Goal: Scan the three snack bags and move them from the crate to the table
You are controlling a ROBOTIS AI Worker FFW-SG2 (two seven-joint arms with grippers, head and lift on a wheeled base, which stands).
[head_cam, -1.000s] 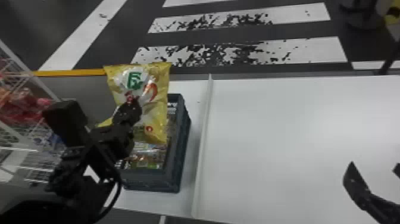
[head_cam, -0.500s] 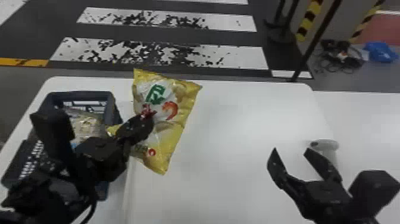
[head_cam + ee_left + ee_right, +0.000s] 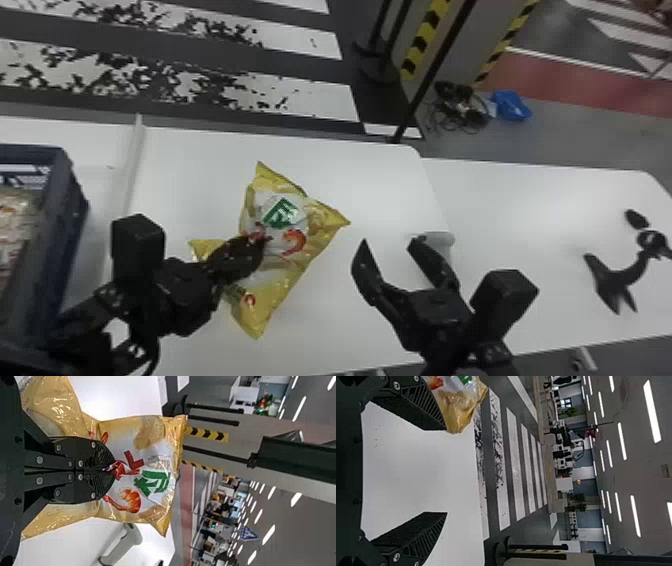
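White desk (image 3: 380,185) spreads before you, with a raised strip (image 3: 132,172) running near to far across its left part. Another white desk (image 3: 530,215) adjoins it on the right. At your left edge sits the dark blue crate (image 3: 70,215), holding packaged snacks (image 3: 12,220).

Next in size, you have the yellow snack bag (image 3: 300,250) over the desk, right of the crate and the strip. It is tilted, its printed face towards your head camera; you cannot tell whether it touches the desk.

Your left tool (image 3: 264,242) is clamped on the bag, the fingers pinching the film at the middle of the printed face. Your right tool (image 3: 388,242) is to the right of the bag, its two fingers spread wide apart. One of them is close to a corner of the bag in the right wrist view.

Farther right on the other desk you see a black forked object (image 3: 617,277). Smaller still, a grey rounded object (image 3: 444,241) lies near your right tool.
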